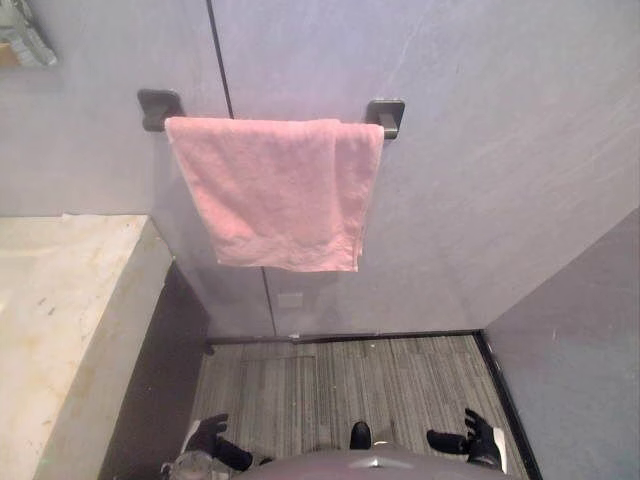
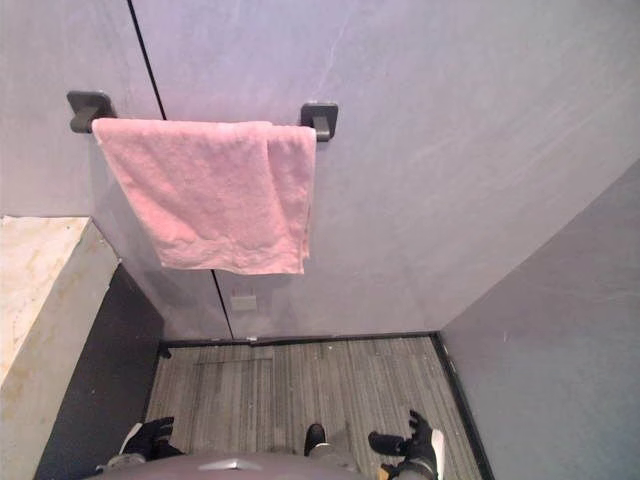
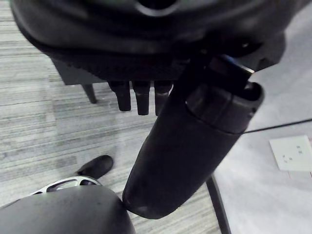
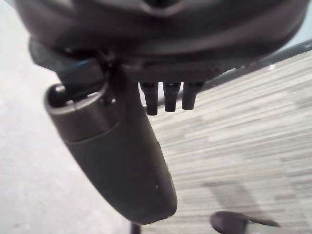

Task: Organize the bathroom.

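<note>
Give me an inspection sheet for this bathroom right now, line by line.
Surface: pale stone counter on the left, bare where visible.
Job's things: pink towel draped over the dark wall rail, its right part doubled over.
Clutter: nothing seen.
Hands: left hand and right hand at my sides, well above the floor, fingers relaxed, holding nothing.
Cables: nothing seen.
Surroundings: grey walls, striped grey floor, white wall socket.

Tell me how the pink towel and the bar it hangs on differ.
The pink towel is soft, pale cloth, draped and folded; the towel bar is dark, rigid, fixed to the grey wall. The towel hangs down broadly and hides most of the bar, whose two end mounts show. Both sit high on that wall, untouched.
</note>
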{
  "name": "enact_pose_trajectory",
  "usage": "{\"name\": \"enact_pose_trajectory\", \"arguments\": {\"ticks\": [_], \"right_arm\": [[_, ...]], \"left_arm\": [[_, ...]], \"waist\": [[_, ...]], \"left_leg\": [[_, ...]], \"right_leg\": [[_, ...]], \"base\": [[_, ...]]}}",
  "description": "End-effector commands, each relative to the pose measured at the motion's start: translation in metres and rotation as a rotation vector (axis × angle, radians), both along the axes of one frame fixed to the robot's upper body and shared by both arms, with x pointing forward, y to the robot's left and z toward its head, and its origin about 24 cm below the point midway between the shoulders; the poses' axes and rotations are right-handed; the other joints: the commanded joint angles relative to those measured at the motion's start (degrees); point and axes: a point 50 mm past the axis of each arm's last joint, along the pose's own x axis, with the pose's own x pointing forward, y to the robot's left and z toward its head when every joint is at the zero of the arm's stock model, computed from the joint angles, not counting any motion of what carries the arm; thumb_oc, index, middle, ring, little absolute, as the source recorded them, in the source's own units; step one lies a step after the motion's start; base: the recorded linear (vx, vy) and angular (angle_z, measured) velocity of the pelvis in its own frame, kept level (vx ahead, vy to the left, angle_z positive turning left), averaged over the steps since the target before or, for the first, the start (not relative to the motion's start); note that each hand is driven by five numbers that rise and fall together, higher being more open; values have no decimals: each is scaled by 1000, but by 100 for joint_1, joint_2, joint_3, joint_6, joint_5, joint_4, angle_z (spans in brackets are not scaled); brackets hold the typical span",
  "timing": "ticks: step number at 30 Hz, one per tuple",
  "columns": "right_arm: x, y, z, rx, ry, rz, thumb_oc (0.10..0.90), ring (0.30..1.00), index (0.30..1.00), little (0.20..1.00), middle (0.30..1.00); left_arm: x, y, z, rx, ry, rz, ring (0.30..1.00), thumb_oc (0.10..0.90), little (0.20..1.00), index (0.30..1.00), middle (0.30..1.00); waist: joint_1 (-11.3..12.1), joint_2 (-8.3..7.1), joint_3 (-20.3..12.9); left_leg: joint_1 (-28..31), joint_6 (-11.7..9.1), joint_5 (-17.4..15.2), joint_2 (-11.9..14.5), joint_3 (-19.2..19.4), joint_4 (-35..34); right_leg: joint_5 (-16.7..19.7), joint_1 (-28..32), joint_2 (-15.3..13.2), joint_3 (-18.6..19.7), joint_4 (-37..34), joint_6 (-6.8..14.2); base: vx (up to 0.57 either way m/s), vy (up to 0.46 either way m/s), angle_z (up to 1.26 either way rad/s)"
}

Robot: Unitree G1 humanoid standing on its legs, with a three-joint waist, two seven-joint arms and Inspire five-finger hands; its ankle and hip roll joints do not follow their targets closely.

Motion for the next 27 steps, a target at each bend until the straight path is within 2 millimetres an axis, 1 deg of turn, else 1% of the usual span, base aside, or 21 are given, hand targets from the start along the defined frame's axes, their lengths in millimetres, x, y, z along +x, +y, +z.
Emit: {"name": "enact_pose_trajectory", "arguments": {"ticks": [1,3,4,7,9,10,11,12,13,14,15,16,17,18,19,20,22,23,25,27], "right_arm": [[23,-3,1,93,-18,0,800,900,900,900,900],[20,-3,0,116,-7,8,800,900,900,900,900],[19,-1,-2,171,6,23,800,900,900,900,900],[21,4,-3,206,14,72,800,900,900,900,900],[26,3,-2,230,6,29,800,900,900,900,900],[28,3,-2,243,4,12,800,900,900,900,900],[29,3,-2,250,3,8,800,900,900,900,900],[35,5,-2,266,-2,20,800,900,900,900,900],[36,6,-1,272,-4,27,800,900,900,900,900],[41,11,-1,301,-7,76,800,900,900,900,900],[45,14,0,309,-11,112,800,900,900,900,900],[48,16,0,313,-12,144,800,900,900,900,900],[48,16,0,313,-12,144,800,900,900,900,900],[55,19,2,307,-19,201,800,900,900,900,900],[59,20,3,307,-31,218,800,900,900,900,900],[61,20,4,313,-39,216,800,900,900,900,900],[64,16,5,315,-41,212,800,900,900,900,900],[64,12,6,319,-41,183,800,900,900,900,900],[62,5,6,322,-31,127,800,900,900,900,900],[59,0,6,304,1,141,800,900,900,900,900]], "left_arm": [[-3,-11,-6,-13,78,-95,900,800,900,900,900],[-4,-8,-5,-15,85,-107,900,800,900,900,900],[-5,-7,-5,-43,104,-101,900,800,900,900,900],[-2,-7,-5,-63,105,-135,900,800,900,900,900],[10,-7,-2,-61,75,-155,900,800,900,900,900],[17,-6,-1,-57,62,-151,900,800,900,900,900],[20,-6,0,-57,58,-145,900,800,900,900,900],[27,-6,1,-63,40,-111,900,800,900,900,900],[29,-5,2,-64,35,-103,900,800,900,900,900],[35,-4,4,-61,12,-82,900,800,900,900,900],[37,-3,4,-65,4,-76,900,800,900,900,900],[38,-3,5,-68,-1,-72,900,800,900,900,900],[38,-3,5,-68,-1,-72,900,800,900,900,900],[39,-3,5,-72,-8,-69,900,800,900,900,900],[39,-3,5,-70,-10,-76,900,800,900,900,900],[39,-4,5,-67,-12,-76,900,800,900,900,900],[37,-4,4,-66,-8,-64,900,800,900,900,900],[38,-5,4,-72,-7,-75,900,800,900,900,900],[37,-8,3,-61,5,-103,900,800,900,900,900],[31,-11,1,-68,21,-86,900,800,900,900,900]], "waist": [[137,157,101],[141,163,118],[141,178,149],[144,215,204],[160,260,267],[151,304,286],[144,327,295],[118,420,325],[115,441,331],[89,488,362],[88,515,353],[100,508,350],[100,508,350],[184,472,330],[266,425,328],[336,400,331],[404,364,418],[402,356,486],[385,359,583],[340,390,653]], "left_leg": [[-130,263,-414,-266,-129,22],[-163,253,-394,-268,-161,22],[-238,226,-341,-271,-208,22],[-371,159,-239,-273,-274,22],[-526,157,-150,-261,-388,22],[-591,191,-115,-242,-452,22],[-618,208,-100,-232,-482,22],[-687,282,-60,-180,-542,22],[-704,298,-45,-168,-555,22],[-735,334,12,-145,-614,22],[-788,326,66,-127,-651,22],[-841,312,112,-132,-683,22],[-841,312,112,-132,-683,22],[-998,254,234,-148,-753,22],[-1159,180,334,-159,-767,22],[-1287,109,427,-138,-785,29],[-1503,-34,566,-58,-863,78],[-1585,-90,582,-3,-866,102],[-1633,-151,611,104,-789,153],[-1630,-206,650,222,-546,187]], "right_leg": [[-467,206,-239,-287,352,732],[-450,170,-254,-285,375,748],[-420,124,-278,-306,362,757],[-374,59,-260,-299,306,756],[-479,-24,-167,-177,427,696],[-641,-80,-76,-48,660,633],[-726,-113,-31,13,774,603],[-974,-273,116,197,1432,533],[-1032,-314,149,252,1625,524],[-1220,-392,280,520,2182,506],[-1240,-397,398,712,2278,493],[-1298,-308,478,843,2259,484],[-1298,-308,478,843,2259,484],[-1500,40,622,1008,1919,390],[-1713,391,739,1086,1513,273],[-1752,524,788,1083,1285,195],[-1675,675,869,1170,923,67],[-1640,734,880,1197,803,17],[-1539,780,841,1091,648,-22],[-1430,866,798,915,481,-44]], "base": [[-44,-5,9],[-63,19,7],[-106,45,4],[-181,38,0],[-273,8,6],[-224,2,12],[-318,6,18],[-273,-3,15],[-383,-19,12],[-308,-47,4],[-325,-80,20],[-158,-59,38],[-175,-125,51],[-170,-181,35],[-219,-253,22],[-159,-230,27],[-177,-195,29],[-209,-166,42],[-204,-114,49],[-218,-49,56]]}}
